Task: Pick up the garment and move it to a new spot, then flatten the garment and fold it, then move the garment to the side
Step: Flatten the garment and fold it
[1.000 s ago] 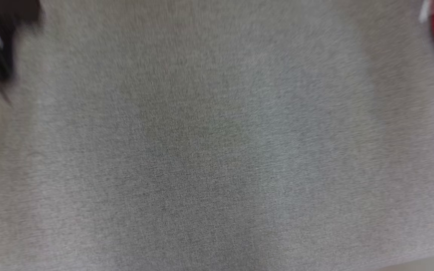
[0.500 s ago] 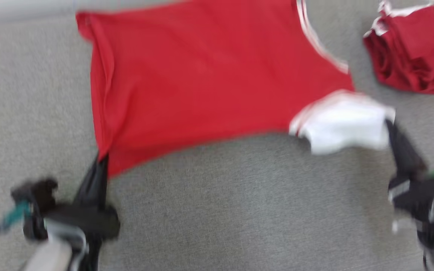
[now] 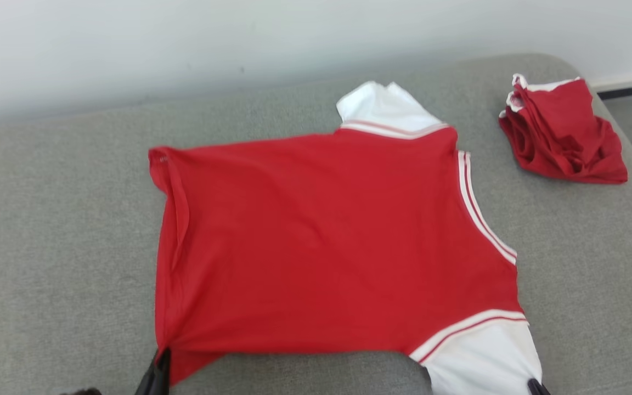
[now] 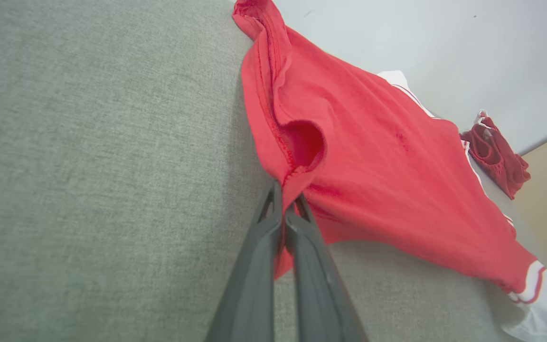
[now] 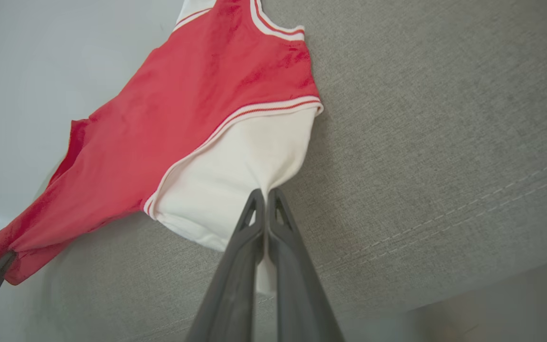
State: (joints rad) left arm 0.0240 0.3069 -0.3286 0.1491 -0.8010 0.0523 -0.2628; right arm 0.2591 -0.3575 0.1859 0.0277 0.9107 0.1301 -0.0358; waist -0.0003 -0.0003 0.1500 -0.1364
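Head view has the garment (image 3: 327,236) spread plain red side up across the middle of the grey cushion (image 3: 63,247), with one white sleeve toward the cushion's far edge and the other toward its near edge. The left gripper (image 4: 287,194) has its fingers pressed together on the hem corner at the cushion's near left. The right gripper (image 5: 266,194) pinches the edge of the near white sleeve, and the cloth's near edge runs taut between the two holds. Bare cushion lies open on the left, with a narrower strip on the right. A bunched red garment (image 3: 563,137) sits apart at the cushion's far right corner. A pale wall (image 3: 129,44) runs behind the cushion's far edge.
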